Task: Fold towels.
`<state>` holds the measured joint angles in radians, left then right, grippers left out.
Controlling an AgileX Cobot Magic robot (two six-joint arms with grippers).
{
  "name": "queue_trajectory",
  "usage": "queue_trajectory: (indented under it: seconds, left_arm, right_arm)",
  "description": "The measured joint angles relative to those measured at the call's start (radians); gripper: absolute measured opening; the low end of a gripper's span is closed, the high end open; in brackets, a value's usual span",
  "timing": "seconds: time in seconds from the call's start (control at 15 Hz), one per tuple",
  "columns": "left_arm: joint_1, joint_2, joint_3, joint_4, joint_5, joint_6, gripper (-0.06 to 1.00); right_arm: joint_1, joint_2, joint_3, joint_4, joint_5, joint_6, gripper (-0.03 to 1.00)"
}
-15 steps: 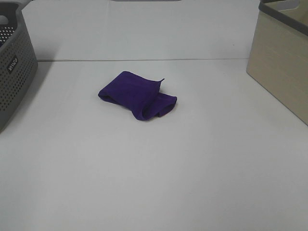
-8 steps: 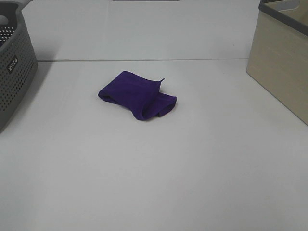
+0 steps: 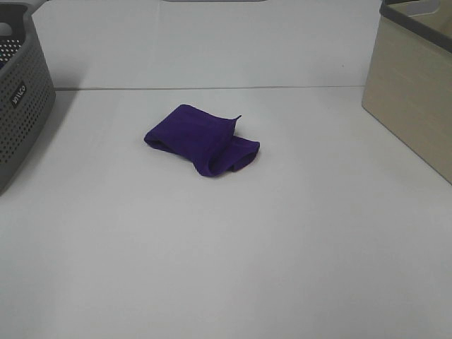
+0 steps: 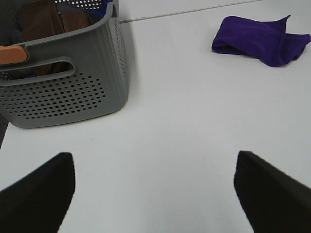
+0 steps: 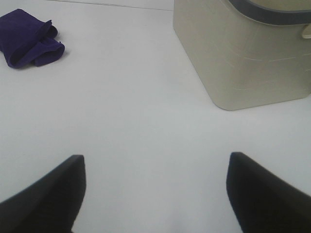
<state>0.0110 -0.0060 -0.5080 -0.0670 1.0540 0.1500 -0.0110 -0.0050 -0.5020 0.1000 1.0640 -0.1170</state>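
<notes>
The deep purple towel [image 3: 201,140] lies bunched and loosely folded on the white table [image 3: 233,247], a little left of centre. It also shows in the left wrist view [image 4: 260,44] and in the right wrist view [image 5: 29,38]. No tag shows. Neither arm appears in the exterior high view. My left gripper [image 4: 154,189] is open and empty, its fingers wide apart, well back from the towel. My right gripper [image 5: 155,191] is open and empty too, far from the towel.
A grey perforated basket [image 3: 21,106] stands at the table's left edge; the left wrist view shows brown cloth inside it [image 4: 46,22]. A beige bin with a grey rim [image 3: 413,92] stands at the right edge and shows in the right wrist view [image 5: 243,58].
</notes>
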Motion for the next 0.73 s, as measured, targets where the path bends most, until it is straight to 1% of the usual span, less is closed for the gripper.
queue_trajectory:
  seconds: [0.73]
  left_arm:
    - [0.000, 0.000, 0.000, -0.006, -0.002, -0.006, 0.82]
  right_arm:
    - [0.000, 0.000, 0.000, 0.000, 0.000, 0.000, 0.78]
